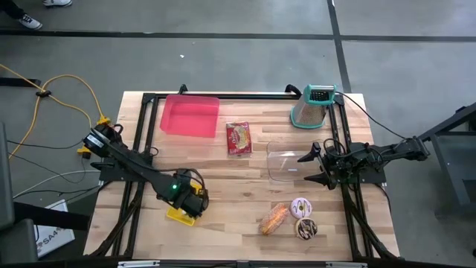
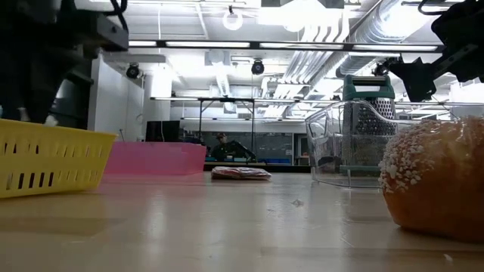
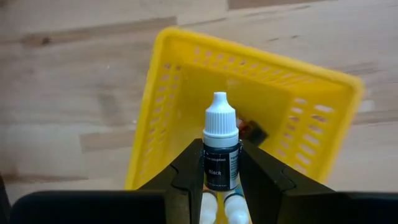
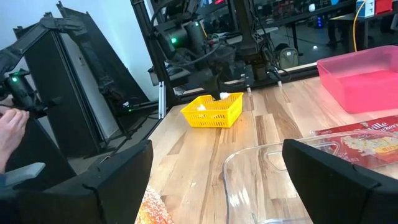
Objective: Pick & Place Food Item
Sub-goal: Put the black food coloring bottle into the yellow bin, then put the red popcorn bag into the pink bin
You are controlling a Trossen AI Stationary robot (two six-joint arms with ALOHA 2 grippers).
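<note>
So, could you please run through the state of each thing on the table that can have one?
Left gripper: shut on the dropper bottle, over the yellow basket.
Dropper bottle: capped, held between the fingers.
Yellow basket: on the table; a small dark item lies inside.
Right gripper: open, at the clear container.
Clear container: lidless, empty.
Pink tray: empty.
Snack packet: lying flat.
Grater: standing upright.

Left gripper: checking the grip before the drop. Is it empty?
No, the left gripper is shut on a small dropper bottle above the yellow basket.
</note>
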